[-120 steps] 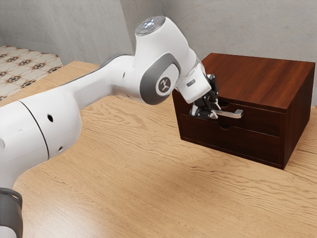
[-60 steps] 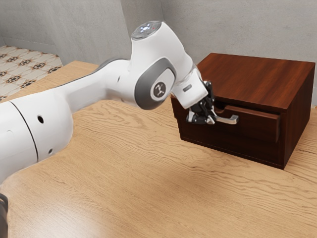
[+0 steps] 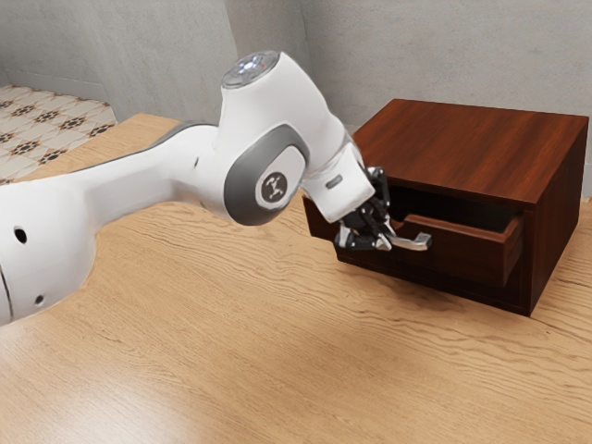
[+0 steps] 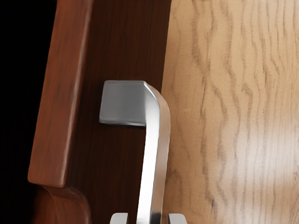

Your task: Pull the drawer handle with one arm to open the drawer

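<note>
Your white arm (image 3: 139, 185) reached in from the exterior view's left across the wooden tabletop (image 3: 231, 351). Your hand (image 3: 375, 242) was clamped on the drawer handle (image 3: 412, 242), at the end nearer the exterior view's left. In the wrist view a fingertip (image 4: 119, 218) sat on each side of the silver bar. The upper drawer (image 3: 462, 245) stood part-way out of the dark wooden cabinet (image 3: 481, 139), its front proud of the lower drawer (image 3: 444, 277). The cabinet stood by the tabletop's far edge, toward the corner at the exterior view's right.
</note>
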Tool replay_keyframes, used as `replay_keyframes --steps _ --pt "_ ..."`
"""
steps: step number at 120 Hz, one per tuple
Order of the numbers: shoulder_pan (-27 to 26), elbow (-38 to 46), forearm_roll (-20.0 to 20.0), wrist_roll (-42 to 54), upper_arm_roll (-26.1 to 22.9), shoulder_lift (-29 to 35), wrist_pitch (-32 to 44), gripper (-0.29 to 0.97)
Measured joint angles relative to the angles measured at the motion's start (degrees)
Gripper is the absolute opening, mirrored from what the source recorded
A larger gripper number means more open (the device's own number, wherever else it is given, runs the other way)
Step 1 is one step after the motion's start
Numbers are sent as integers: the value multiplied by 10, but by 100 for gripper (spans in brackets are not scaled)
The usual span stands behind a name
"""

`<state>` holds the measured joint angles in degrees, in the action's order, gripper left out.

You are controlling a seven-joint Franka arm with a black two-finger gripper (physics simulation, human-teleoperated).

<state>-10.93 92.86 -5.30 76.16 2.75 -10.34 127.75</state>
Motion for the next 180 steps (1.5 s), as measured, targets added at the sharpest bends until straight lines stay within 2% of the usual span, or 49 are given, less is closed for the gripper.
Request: replay_keyframes --steps 112,143,180 --pt "-4 140 1 -18 0 113 26 0" --pt "8 185 1 -25 -22 147 38 1" --pt "-1 224 2 -35 -40 179 46 1"
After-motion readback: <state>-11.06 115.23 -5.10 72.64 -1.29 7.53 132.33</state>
